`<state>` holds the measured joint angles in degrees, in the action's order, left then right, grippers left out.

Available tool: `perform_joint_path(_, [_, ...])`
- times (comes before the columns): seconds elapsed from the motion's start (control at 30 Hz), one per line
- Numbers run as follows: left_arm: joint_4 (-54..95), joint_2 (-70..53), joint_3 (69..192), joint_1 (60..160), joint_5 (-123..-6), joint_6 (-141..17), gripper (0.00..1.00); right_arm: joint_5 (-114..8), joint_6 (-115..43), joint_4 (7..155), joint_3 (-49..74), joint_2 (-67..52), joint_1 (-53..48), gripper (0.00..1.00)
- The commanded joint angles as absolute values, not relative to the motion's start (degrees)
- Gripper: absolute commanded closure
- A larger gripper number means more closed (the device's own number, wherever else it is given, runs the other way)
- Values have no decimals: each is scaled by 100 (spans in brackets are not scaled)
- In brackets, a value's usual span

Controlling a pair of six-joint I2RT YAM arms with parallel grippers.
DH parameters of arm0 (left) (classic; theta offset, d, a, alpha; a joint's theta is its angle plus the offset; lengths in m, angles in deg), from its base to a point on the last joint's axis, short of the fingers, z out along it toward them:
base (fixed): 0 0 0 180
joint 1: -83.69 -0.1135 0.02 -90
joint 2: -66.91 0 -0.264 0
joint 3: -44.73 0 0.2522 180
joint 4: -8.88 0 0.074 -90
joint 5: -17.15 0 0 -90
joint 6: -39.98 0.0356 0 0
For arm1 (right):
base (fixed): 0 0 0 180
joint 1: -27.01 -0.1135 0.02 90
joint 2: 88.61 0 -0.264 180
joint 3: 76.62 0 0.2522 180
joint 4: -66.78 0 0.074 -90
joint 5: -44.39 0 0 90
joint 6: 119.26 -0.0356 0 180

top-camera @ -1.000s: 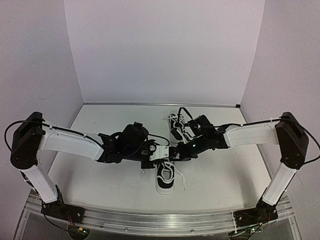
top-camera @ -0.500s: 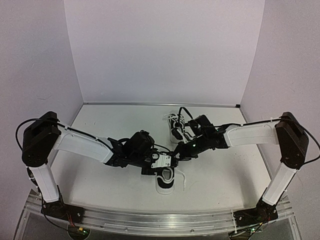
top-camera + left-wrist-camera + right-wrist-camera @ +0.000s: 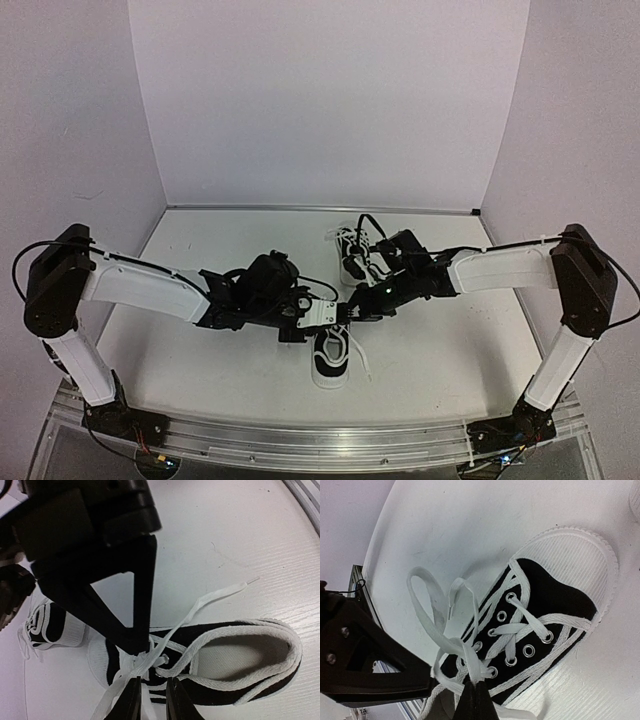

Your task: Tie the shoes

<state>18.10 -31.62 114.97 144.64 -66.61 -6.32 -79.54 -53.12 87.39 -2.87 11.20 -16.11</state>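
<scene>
While tightening the near shoe (image 3: pixel 555 595), pinched the laces (image 3: pixel 471 662) in the closed right end effector (image 3: pixel 474 700) and clamped them in the left end effector (image 3: pixel 151 702) for opposing tension.

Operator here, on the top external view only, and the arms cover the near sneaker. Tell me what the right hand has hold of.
Observer: Its wrist view shows the right hand shut on a flat white lace, just past the top eyelets of the black canvas sneaker with the white rubber toe cap.
Operator: Report the left hand.
Observer: The left hand has its fingers slightly apart at the same lace crossing. I cannot tell whether they pinch anything.
Operator: Describe the bow.
Observer: No finished bow shows, only one loose loop standing out beside the sneaker.
</scene>
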Motion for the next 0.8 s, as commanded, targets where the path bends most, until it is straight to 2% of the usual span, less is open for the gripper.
perform_joint_path(0.0, [1660, -2908, 11455, 14387, -6587, -632, 82, -7962, -5287, 8613, -120, 1068, -1591, 100])
perform_joint_path(0.2, [1475, -3162, 11526, 14346, -6636, -560, 83, -7968, -5298, 8626, -107, 1066, -1588, 100])
perform_joint_path(0.33, [1510, -3256, 11574, 14337, -6528, -487, 77, -7976, -5293, 8626, -91, 1085, -1589, 100])
perform_joint_path(0.53, [1974, -3090, 11532, 14363, -6001, -393, 80, -7971, -5290, 8626, -89, 1088, -1588, 100])
perform_joint_path(0.77, [2860, -2992, 11586, 14575, -5752, -233, 75, -7946, -5299, 8626, -99, 1071, -1588, 100])
